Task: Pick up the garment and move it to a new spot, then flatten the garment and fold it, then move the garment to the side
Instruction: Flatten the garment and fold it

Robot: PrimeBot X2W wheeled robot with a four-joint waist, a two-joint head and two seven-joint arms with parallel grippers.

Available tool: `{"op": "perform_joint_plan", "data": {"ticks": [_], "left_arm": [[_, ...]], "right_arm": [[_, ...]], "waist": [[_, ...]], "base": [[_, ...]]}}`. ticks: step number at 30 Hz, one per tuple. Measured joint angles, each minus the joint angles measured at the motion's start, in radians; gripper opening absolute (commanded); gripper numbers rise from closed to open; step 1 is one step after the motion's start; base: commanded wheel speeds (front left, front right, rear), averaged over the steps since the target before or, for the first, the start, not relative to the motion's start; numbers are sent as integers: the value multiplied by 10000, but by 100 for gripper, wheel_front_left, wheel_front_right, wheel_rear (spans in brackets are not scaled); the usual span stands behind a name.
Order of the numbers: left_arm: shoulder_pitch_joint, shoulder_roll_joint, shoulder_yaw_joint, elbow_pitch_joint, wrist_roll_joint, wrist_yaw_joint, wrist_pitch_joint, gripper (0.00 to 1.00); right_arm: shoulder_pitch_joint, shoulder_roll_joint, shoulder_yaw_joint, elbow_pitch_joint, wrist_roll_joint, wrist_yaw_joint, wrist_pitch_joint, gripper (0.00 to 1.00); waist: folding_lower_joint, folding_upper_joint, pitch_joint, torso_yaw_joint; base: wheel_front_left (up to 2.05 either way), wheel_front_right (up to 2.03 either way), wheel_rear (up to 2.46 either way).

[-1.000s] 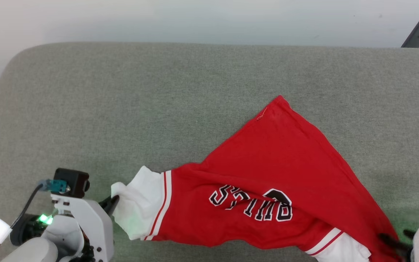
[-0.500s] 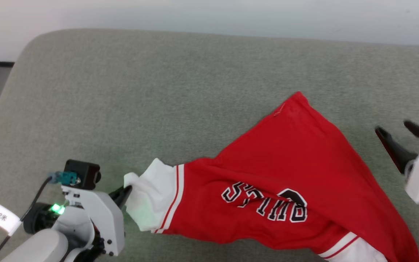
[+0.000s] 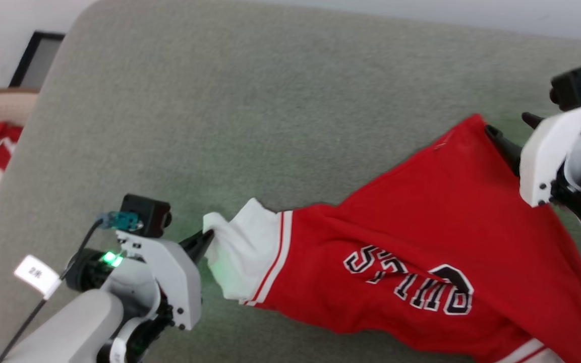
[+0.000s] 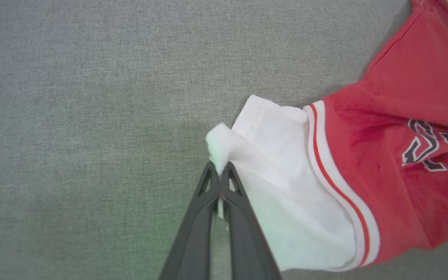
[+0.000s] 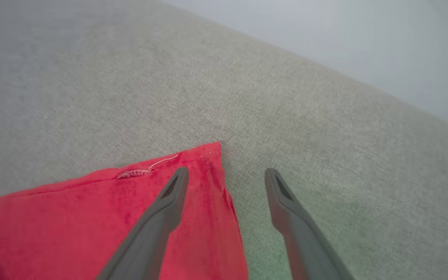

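At the lower left of the head view lies the weak spot. The left fingers (image 3: 197, 245) pinch only the tip of the white sleeve (image 3: 242, 252) of the garment (image 3: 421, 242), so a hard tug would likely slip the cloth free. At the upper right, the right fingers (image 3: 505, 145) straddle the red hem corner (image 5: 208, 155), one over cloth and the other over bare table (image 3: 270, 101). If they close without dropping lower, they may catch nothing, or bunch the corner instead of spreading it. Uneven pulls from the two ends could also twist the shirt rather than flatten it.

The left fingers are pressed together, clamped on a small fold of sleeve edge; the left wrist view shows white cloth squeezed between the tips. The right fingers stand wide apart and hold nothing, and it cannot be told whether the one over the cloth touches it.

The garment lies wrinkled on the table, across the right half of the head view. Its sleeve points left, its lettering (image 3: 411, 287) sits upside down at the lower right, and its hem corner reaches the upper right.
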Motion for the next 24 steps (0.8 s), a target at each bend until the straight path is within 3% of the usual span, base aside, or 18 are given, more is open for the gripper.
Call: {"op": "perform_joint_plan", "data": {"ticks": [13, 14, 15, 24], "left_arm": [[-730, -721, -320, 846, 107, -550, -98, 0], [-762, -752, -328, 903, 107, -569, -100, 0], [-780, -773, -332, 966, 105, -614, -102, 0], [-1393, -493, -284, 1187, 134, -734, 355, 0]], "right_arm": [[-2325, -184, 2224, 3158, 1344, 2, 1250, 100], [-2464, -165, 2303, 3331, 1499, 2, 1430, 33], [-2576, -161, 2380, 3448, 1609, 4, 1592, 0], [-2902, -136, 3179, 3772, 2121, 0, 1369, 0]], "waist": [[0, 0, 675, 859], [0, 0, 701, 896], [0, 0, 720, 925], [-1, 0, 391, 734]], "base": [[0, 0, 0], [0, 0, 0], [0, 0, 0], [0, 0, 0]]}}
